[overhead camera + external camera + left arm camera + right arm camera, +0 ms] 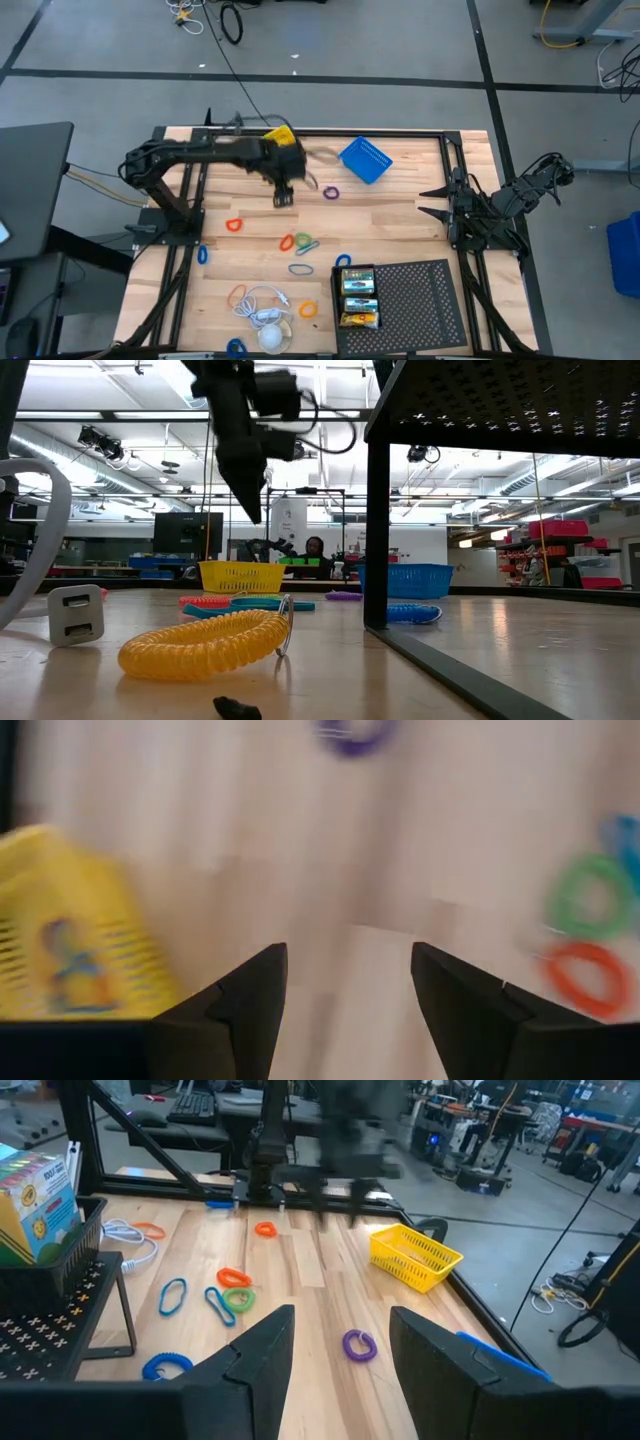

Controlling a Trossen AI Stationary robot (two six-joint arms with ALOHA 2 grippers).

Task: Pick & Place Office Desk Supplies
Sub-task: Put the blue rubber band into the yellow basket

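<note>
My left gripper is open and hovers above bare wood just near of the yellow basket; it hangs well above the table in the low view. In its wrist view a purple loop, a green loop and a red loop lie flat on the wood ahead. Three crayon boxes stand in the black tray's left end. Loops lie flat mid-table: purple, orange, a red-green-blue cluster, blue. My right gripper is open and waits at the right edge.
A blue basket sits at the far edge, right of the yellow one. A white cable and charger, orange loops and a yellow coil lie at the near left. The tray stands raised on legs.
</note>
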